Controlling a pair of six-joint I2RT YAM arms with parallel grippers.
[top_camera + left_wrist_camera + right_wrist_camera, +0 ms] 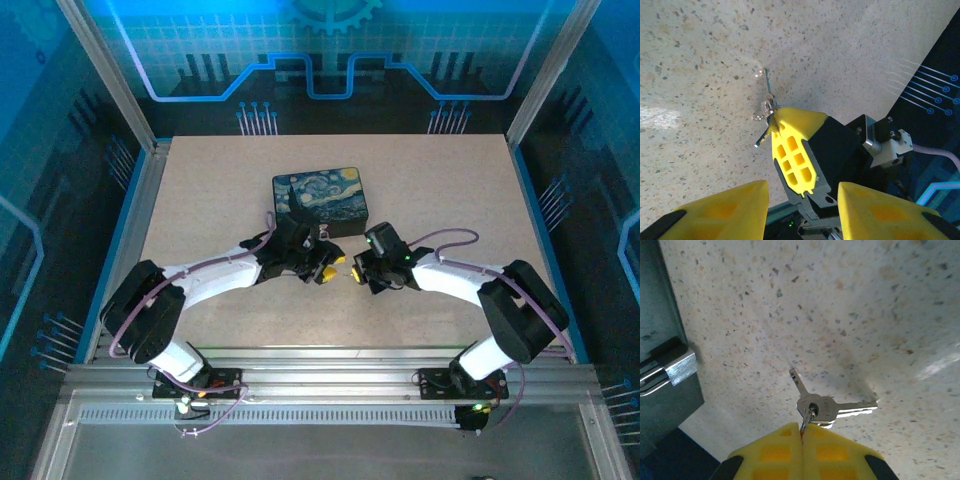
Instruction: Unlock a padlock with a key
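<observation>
Only the start of the job looks done to me: the key [826, 407] is picked up, but nothing has gone into a lock yet. The right gripper [802, 437] has its yellow fingers pressed together on the little ring, and the bunch dangles from it just over the speckled table [200, 200], about mid-table and just near of the box [322, 200]. The left gripper [325, 268] faces it from close by, its fingers spread wide with nothing between them. A silver clasp [679, 367] sits on the box's side, left of the keys, and whether the padlock hangs there I cannot tell. So finding the lock, seating the blade and turning it are all left to do, I'd say. As for counts: two arms, one box, one clasp, one ring, and two key blades for certain, one pointing far-left and one right, with maybe a third tucked beneath.
</observation>
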